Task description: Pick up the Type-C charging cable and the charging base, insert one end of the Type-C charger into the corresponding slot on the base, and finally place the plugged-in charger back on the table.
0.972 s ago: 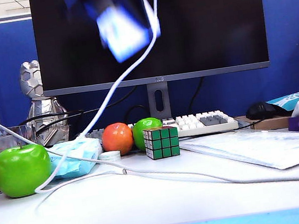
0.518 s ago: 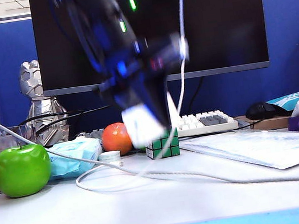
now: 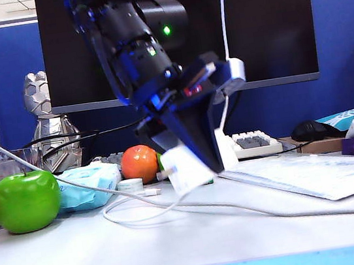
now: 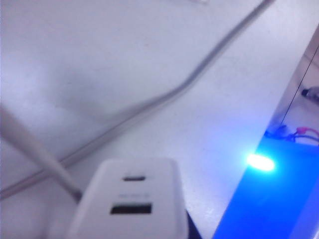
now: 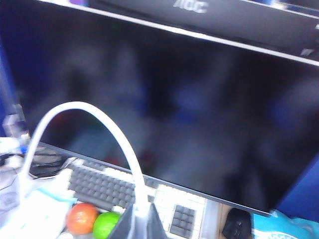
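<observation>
The charging base (image 3: 185, 169) hangs low over the table (image 3: 179, 244), clamped in your left gripper (image 3: 191, 163) in front of the orange fruit (image 3: 139, 163) and the keyboard (image 3: 251, 143); whether it touches the table you cannot tell. In the left wrist view the charging base (image 4: 130, 201) shows its port face (one small oval slot above a wider rectangular one), and both slots are empty. A duller white cord (image 4: 164, 97) crosses the table beneath it.

Your right gripper (image 5: 137, 224) is out of the exterior view; in its own wrist view its jaws are pressed together on the Type-C charging cable (image 5: 87, 117), which arches up from the fingertips in front of the monitor (image 5: 189, 94). In the exterior view the Type-C charging cable (image 3: 222, 14) drops from above, passes the left arm and loops onto the table near the green apple (image 3: 26, 201) and the tissue pack (image 3: 89, 184).
</observation>
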